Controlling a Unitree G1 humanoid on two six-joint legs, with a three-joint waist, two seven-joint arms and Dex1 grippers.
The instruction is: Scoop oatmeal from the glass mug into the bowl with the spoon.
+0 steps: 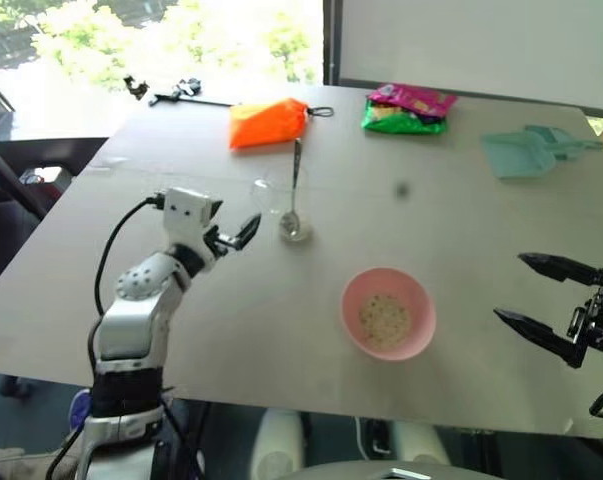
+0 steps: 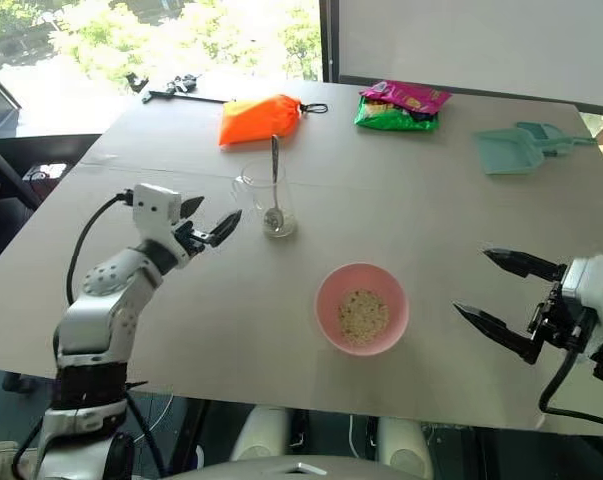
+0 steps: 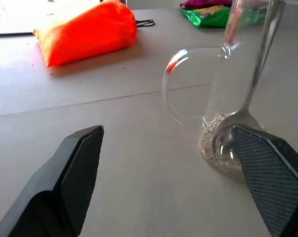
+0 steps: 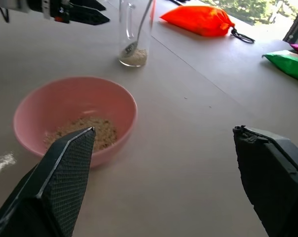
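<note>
Looks nearly done: oatmeal heaped in the bowl, spoon parked in the glass mug over a thin remnant, left gripper and right gripper both spread wide, holding nothing.

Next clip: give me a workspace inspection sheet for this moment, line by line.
Surface: grey table, a few crumbs.
Job's things: spoon stands in glass mug; oatmeal in pink bowl, a little left in mug.
Clutter: orange pouch, green snack bag, teal dustpan, black tool.
Pincers: left pincer open beside mug; right pincer open, empty.
Cables: black cable on left arm.
Surroundings: window, trees.
</note>
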